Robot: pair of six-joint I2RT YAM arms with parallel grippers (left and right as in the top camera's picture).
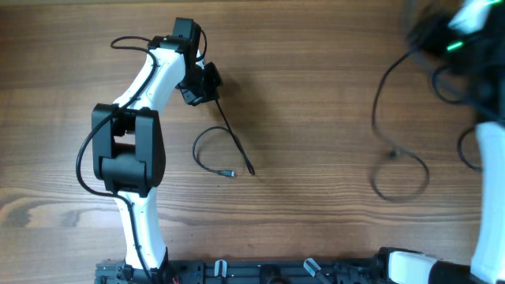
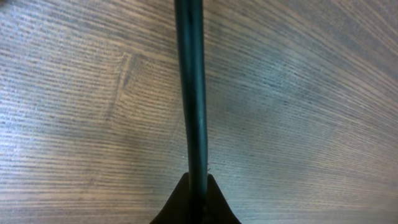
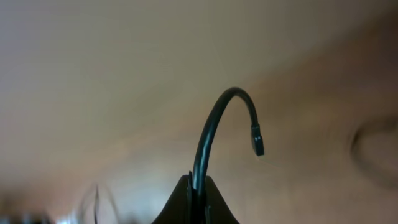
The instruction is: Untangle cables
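Left of center on the wood counter point(image 1: 316, 79), my left gripper point(image 1: 203, 85) is clamped on a thin black cable point(image 1: 234, 136). That cable runs straight from the gripper toward the near edge. Beside it a loop curls left and ends in a small pale plug tip point(image 1: 230, 173); can't tell if the loop is the same cord. Left wrist view: the cord is pinched between my fingers and runs straight away just over the wood grain.

Far right, my right gripper point(image 3: 198, 193) is raised and blurred in the overhead view. It is closed on a second black cable point(image 1: 374, 110), which hangs down to a loose ring swinging in the air. Right wrist view: a short stub arcs up out of the gripper and hooks over, ending in a dark plug point(image 3: 257, 140).

The two cables are well apart, not touching.
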